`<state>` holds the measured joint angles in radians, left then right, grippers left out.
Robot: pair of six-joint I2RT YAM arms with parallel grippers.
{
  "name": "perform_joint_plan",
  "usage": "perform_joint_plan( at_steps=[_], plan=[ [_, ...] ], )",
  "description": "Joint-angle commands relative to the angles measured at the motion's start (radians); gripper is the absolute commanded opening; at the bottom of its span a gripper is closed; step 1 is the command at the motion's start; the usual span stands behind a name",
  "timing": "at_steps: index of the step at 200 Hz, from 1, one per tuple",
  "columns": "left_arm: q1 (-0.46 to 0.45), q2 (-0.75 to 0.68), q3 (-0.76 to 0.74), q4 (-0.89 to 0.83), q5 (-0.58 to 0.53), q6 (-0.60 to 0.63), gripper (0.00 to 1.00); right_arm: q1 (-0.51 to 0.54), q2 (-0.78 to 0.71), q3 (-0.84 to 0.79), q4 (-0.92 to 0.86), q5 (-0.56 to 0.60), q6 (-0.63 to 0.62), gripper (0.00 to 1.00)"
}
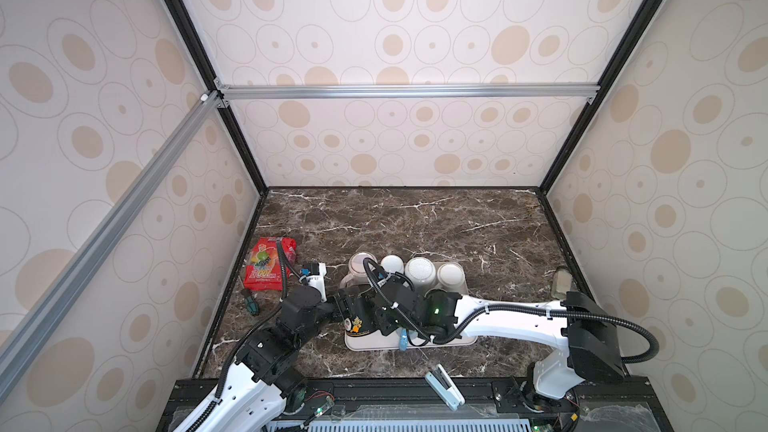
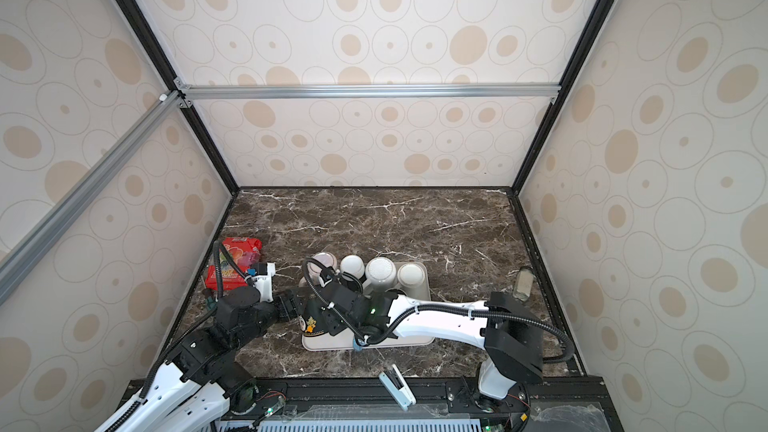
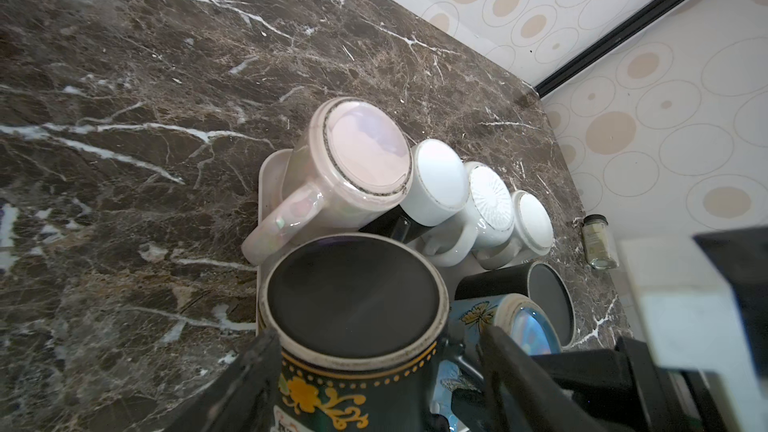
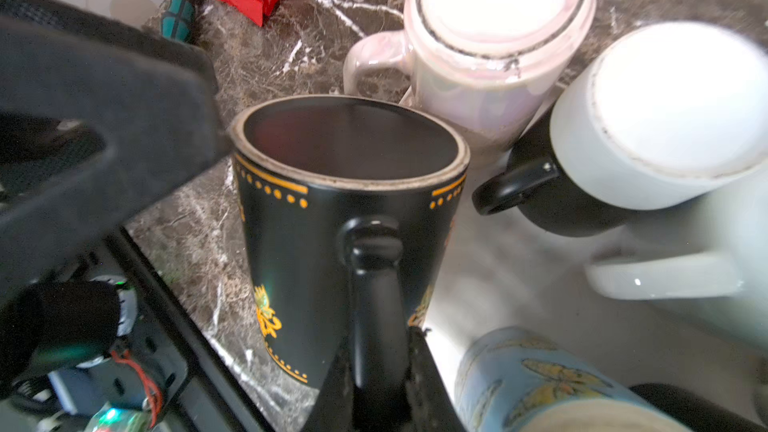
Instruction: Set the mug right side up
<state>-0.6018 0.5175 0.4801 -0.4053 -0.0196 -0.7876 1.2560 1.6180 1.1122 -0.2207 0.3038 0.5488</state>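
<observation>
We pinch the black mug (image 4: 353, 218) by its handle with our right gripper (image 4: 374, 351), base up at the tray's (image 1: 374, 344) front-left corner; our left gripper (image 3: 374, 371) straddles it, spread wide, likely to steady the flip.

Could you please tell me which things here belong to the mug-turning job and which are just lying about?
Job:
- black mug with gold flowers
- right gripper, shut on its handle
- left gripper, open around its body
- white tray

Lying about:
- red snack packet
- screwdriver
- stapler
- glass jar
</observation>
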Motion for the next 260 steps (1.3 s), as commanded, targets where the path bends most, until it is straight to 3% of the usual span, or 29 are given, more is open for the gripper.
perform_joint_plan(
  at_steps=[1,34,61,85,132,154,179,192,230,260],
  plan=[
    [0.008,-0.005,-0.005,0.014,-0.023,-0.002,0.75,0.054,0.032,-0.024,0.147,0.279,-0.011,0.00],
    [0.008,-0.023,-0.010,0.007,-0.029,-0.003,0.75,0.134,0.120,-0.008,0.153,0.428,-0.012,0.00],
    [0.007,-0.055,-0.025,-0.003,-0.035,-0.013,0.75,0.164,0.247,0.125,-0.122,0.560,0.171,0.00],
    [0.005,-0.086,-0.044,-0.005,-0.026,-0.026,0.75,0.174,0.287,0.141,-0.208,0.531,0.269,0.00],
    [0.007,-0.072,-0.046,0.000,-0.009,-0.028,0.75,0.226,0.252,0.074,-0.111,0.475,0.242,0.01],
    [0.005,-0.066,-0.048,0.008,-0.003,-0.022,0.76,0.253,0.269,0.108,-0.152,0.465,0.231,0.18],
    [0.007,-0.067,-0.051,0.012,0.000,-0.020,0.77,0.283,0.294,0.147,-0.195,0.452,0.222,0.46],
    [0.007,-0.072,-0.051,0.011,-0.003,-0.021,0.77,0.289,0.301,0.157,-0.197,0.433,0.212,0.53],
    [0.006,-0.077,-0.049,0.011,-0.002,-0.019,0.78,0.306,0.288,0.149,-0.178,0.396,0.171,0.61],
    [0.005,-0.088,-0.060,0.004,-0.002,-0.038,0.77,0.320,0.174,0.034,0.007,0.339,0.035,0.63]
  ],
)
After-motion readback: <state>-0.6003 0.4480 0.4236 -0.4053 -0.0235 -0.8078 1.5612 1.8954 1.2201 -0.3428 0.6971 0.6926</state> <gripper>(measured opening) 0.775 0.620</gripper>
